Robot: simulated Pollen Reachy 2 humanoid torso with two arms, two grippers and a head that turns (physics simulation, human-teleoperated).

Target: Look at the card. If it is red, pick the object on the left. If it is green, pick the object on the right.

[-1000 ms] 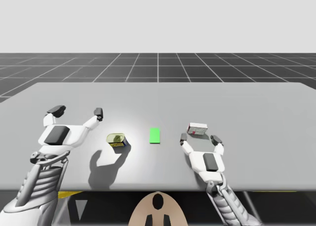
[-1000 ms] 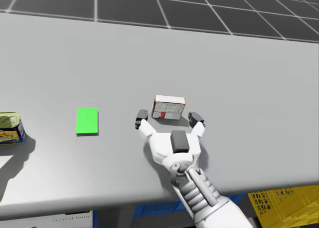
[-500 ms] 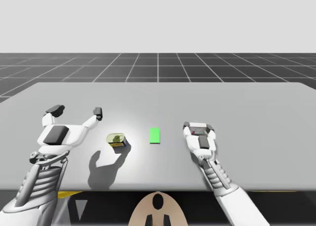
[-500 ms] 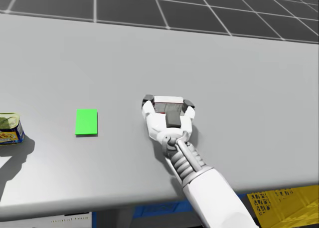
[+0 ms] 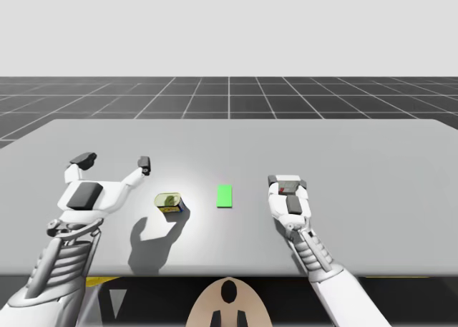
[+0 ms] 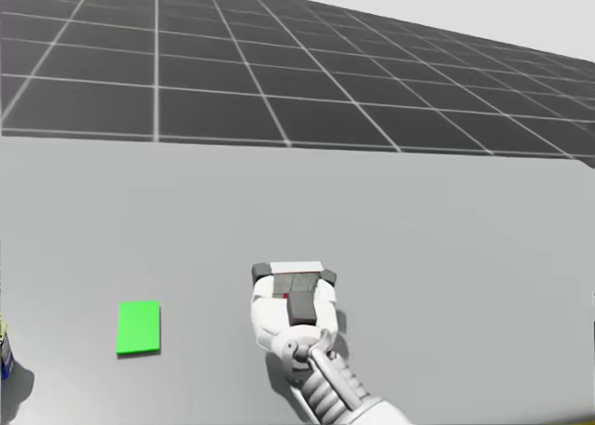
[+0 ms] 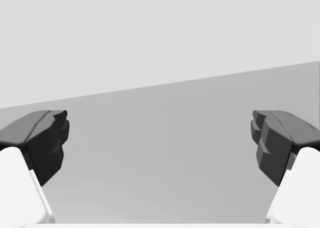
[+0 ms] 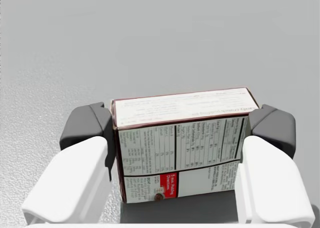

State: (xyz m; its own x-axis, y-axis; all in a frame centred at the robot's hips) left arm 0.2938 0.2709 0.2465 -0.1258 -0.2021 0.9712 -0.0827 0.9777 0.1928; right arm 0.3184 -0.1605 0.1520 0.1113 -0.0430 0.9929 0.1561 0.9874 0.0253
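The green card (image 5: 225, 196) lies flat at the table's middle, also seen in the head view (image 6: 138, 327). To its right, my right gripper (image 5: 287, 183) is shut on the white box with a red patch (image 8: 182, 143); both dark fingertips (image 8: 87, 123) press its two short sides. The head view shows the same grip on the box (image 6: 296, 268) by that gripper (image 6: 294, 275). Left of the card stands the low yellow-and-green can (image 5: 169, 202). My left gripper (image 5: 114, 159) hovers open further left of the can, with nothing between its fingers (image 7: 47, 138).
The grey table (image 5: 372, 162) runs wide beyond and to both sides of the objects. The can's edge (image 6: 5, 351) shows at the head view's left border. A dark grid floor lies beyond the table's far edge.
My right gripper moved forward around the box and closed on its sides. My head has turned upward, shifting the whole head view. The left arm has barely moved.
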